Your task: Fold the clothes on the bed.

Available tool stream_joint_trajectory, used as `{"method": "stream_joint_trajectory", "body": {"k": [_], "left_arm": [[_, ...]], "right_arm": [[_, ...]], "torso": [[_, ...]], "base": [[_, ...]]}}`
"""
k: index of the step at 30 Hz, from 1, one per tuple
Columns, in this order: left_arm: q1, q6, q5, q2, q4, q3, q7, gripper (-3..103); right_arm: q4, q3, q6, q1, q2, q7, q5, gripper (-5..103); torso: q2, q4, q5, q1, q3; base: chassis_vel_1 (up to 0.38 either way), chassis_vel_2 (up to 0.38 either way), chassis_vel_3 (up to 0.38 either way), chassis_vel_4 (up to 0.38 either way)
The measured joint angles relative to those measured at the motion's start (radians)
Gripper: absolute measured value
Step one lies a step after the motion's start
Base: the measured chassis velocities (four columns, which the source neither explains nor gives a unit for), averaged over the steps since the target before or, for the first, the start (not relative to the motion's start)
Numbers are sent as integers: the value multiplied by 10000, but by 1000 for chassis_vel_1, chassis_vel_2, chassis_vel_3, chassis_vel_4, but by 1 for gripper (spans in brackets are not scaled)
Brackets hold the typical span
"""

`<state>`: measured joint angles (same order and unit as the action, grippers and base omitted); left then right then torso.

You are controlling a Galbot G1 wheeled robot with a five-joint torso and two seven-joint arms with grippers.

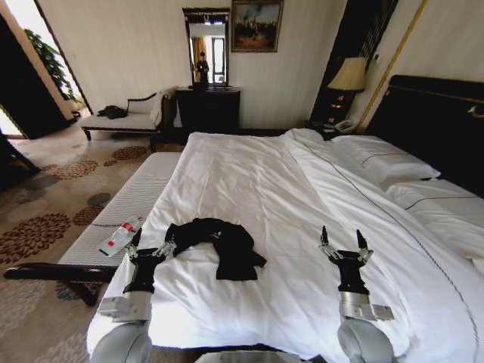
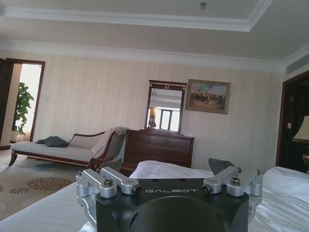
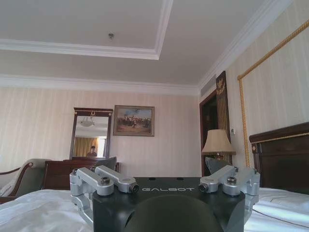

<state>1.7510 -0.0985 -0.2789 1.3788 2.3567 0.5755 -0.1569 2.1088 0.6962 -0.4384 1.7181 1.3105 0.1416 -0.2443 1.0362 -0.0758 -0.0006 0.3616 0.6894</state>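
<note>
The clothes (image 1: 221,243), a black T-shirt, lie crumpled in a heap on the bed (image 1: 265,174), near its foot and left of centre. A small white print shows on it. My left gripper (image 1: 152,240) points forward, about level and open, just left of the heap, its inner finger at the shirt's left end. In the left wrist view that gripper (image 2: 166,166) has nothing between its fingers. Well to the right of the shirt, my right gripper (image 1: 342,236) stands open and empty over bare white sheet. The right wrist view shows it (image 3: 161,164) open too.
A striped bench (image 1: 136,200) runs along the bed's left side with a red-and-white bottle (image 1: 121,236) on it. Pillows (image 1: 386,162) and the dark headboard (image 1: 439,121) are at the right. A chaise (image 1: 121,119), dresser (image 1: 208,106) and lamp (image 1: 349,76) stand by the far wall.
</note>
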Motion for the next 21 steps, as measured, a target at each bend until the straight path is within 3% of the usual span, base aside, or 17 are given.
{"method": "stream_joint_trajectory", "body": {"k": [9,14,17,18,21], "left_arm": [[-367,206,-164,-250,-417,116,-29,100],[-1032,1730,-663,-984,-781,114,-674,100],[-1584,2954,-1815,-1854,-1021,-3,-1216,100],[-1584,2954,-1815,-1854,-1021,-3,-1216,100],[-2105,3729,-2920,-2420,-1089,-13,-1556,100]], "right_arm": [[-127,-156,19,-260,-38,-50,-53,100],[-303,-275,31,-575,-136,16,-225,100],[-515,-339,6,-818,-210,34,-228,100],[-515,-339,6,-818,-210,34,-228,100],[-634,-395,-34,-966,-215,39,-205,100]], "torso": [[0,3,0,0,0],[-1,1,-1,0,0],[-1,3,-2,0,1],[-1,3,-2,0,1],[-1,2,0,0,1]], "base": [[0,0,0,0],[0,0,0,0],[0,0,0,0],[0,0,0,0],[0,0,0,0]]}}
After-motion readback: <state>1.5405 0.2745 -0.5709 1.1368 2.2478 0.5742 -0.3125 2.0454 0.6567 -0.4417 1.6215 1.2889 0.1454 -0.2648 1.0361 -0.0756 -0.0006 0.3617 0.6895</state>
